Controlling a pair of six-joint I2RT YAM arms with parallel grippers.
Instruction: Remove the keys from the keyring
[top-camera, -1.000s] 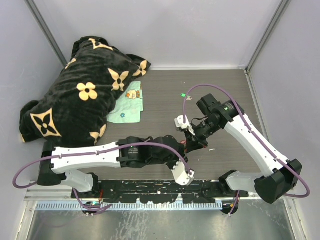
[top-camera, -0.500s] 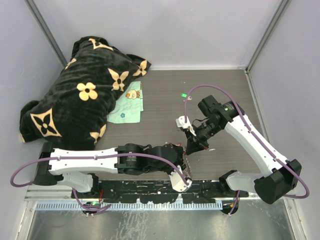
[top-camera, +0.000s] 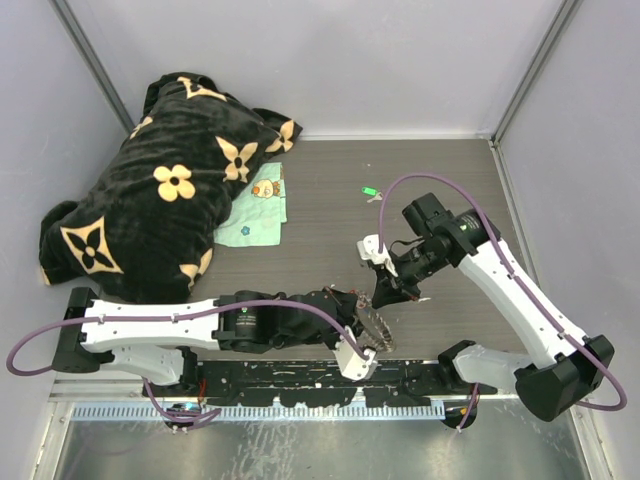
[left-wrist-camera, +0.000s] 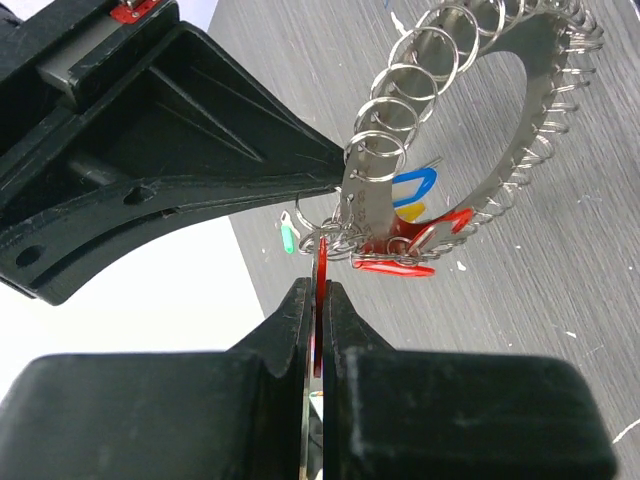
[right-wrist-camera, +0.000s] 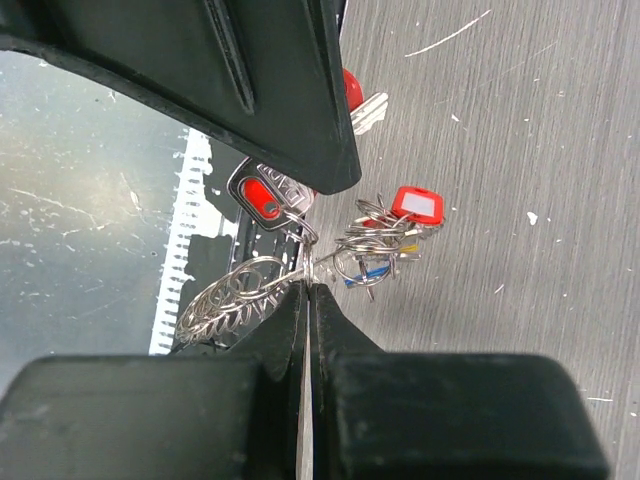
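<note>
Black flowered blanket (top-camera: 150, 200) is lying upper left on the table (top-camera: 330, 170), with a green cloth (top-camera: 255, 210) just beside it. Both arms are meeting at lower centre. Right gripper (right-wrist-camera: 305, 300) is clenching the keyring (left-wrist-camera: 528, 135) by its rim. Left gripper (left-wrist-camera: 318, 300) is pinching a red-tagged one of the keys (right-wrist-camera: 390, 235), which are bunching together at one spot on the ring. A small green tag (top-camera: 369, 191) is lying well apart, up from centre.
</note>
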